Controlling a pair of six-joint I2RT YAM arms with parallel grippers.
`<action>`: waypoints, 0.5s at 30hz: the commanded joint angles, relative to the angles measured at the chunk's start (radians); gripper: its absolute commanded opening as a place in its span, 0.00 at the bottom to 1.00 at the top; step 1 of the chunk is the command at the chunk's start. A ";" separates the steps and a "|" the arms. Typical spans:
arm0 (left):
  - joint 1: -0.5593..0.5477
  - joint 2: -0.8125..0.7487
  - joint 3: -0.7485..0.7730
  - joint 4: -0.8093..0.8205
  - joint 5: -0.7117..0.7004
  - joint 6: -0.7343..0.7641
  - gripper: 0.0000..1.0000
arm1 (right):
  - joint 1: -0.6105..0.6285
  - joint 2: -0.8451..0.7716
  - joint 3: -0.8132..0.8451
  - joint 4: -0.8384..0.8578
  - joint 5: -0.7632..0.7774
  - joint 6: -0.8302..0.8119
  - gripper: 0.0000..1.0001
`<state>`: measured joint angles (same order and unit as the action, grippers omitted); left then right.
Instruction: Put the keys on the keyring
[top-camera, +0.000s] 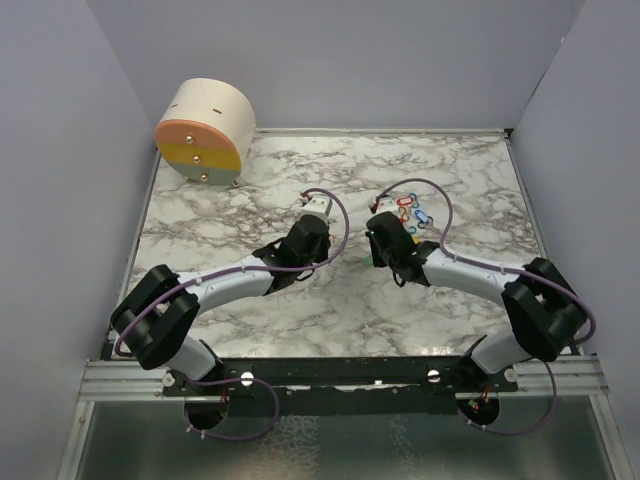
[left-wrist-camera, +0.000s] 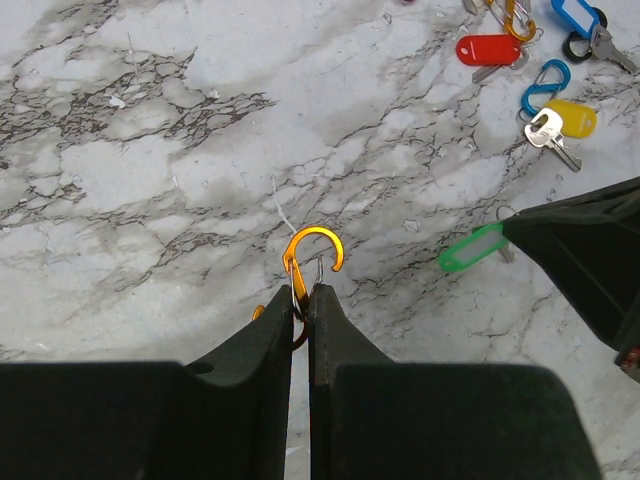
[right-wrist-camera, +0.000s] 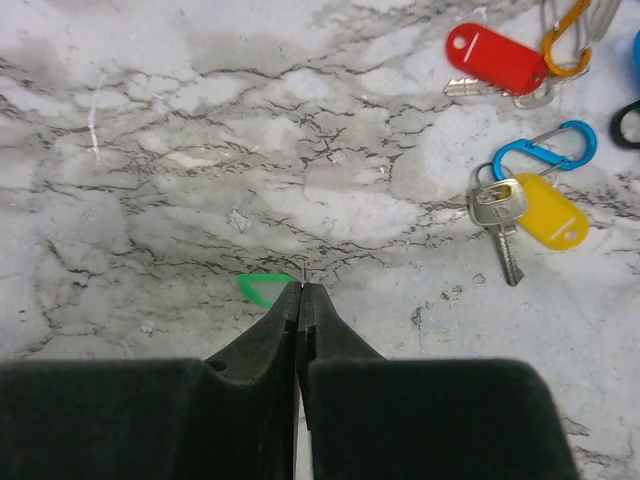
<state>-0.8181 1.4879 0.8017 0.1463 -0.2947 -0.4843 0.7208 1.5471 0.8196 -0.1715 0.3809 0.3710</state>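
My left gripper (left-wrist-camera: 302, 290) is shut on an orange carabiner keyring (left-wrist-camera: 312, 250), whose hook sticks out past the fingertips just above the marble table (left-wrist-camera: 150, 170). My right gripper (right-wrist-camera: 300, 286) is shut on the thin wire ring of the green-tagged key. The green tag (right-wrist-camera: 260, 288) peeks out left of the fingertips and also shows in the left wrist view (left-wrist-camera: 470, 248). Its key is hidden. A red-tagged key (right-wrist-camera: 495, 58), a yellow-tagged key (right-wrist-camera: 548, 212) and a blue carabiner (right-wrist-camera: 545, 150) lie ahead to the right. In the top view both grippers are mid-table, left (top-camera: 316, 203) and right (top-camera: 378, 212).
A round tan drum with an orange, yellow and green face (top-camera: 205, 130) stands at the back left corner. A blue-tagged key (left-wrist-camera: 575, 15) and a second orange carabiner (right-wrist-camera: 568, 35) lie in the key cluster (top-camera: 410, 210). Grey walls enclose the table.
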 joint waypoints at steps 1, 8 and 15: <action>0.004 -0.043 -0.005 0.006 0.029 -0.001 0.00 | 0.005 -0.135 -0.060 0.116 0.020 -0.072 0.01; -0.001 -0.056 0.012 0.002 0.080 -0.005 0.00 | 0.005 -0.272 -0.134 0.189 -0.092 -0.155 0.01; -0.029 -0.061 0.029 0.001 0.104 -0.007 0.00 | 0.005 -0.342 -0.191 0.274 -0.264 -0.249 0.01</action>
<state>-0.8284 1.4570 0.8021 0.1429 -0.2291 -0.4850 0.7208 1.2392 0.6544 0.0055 0.2539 0.2039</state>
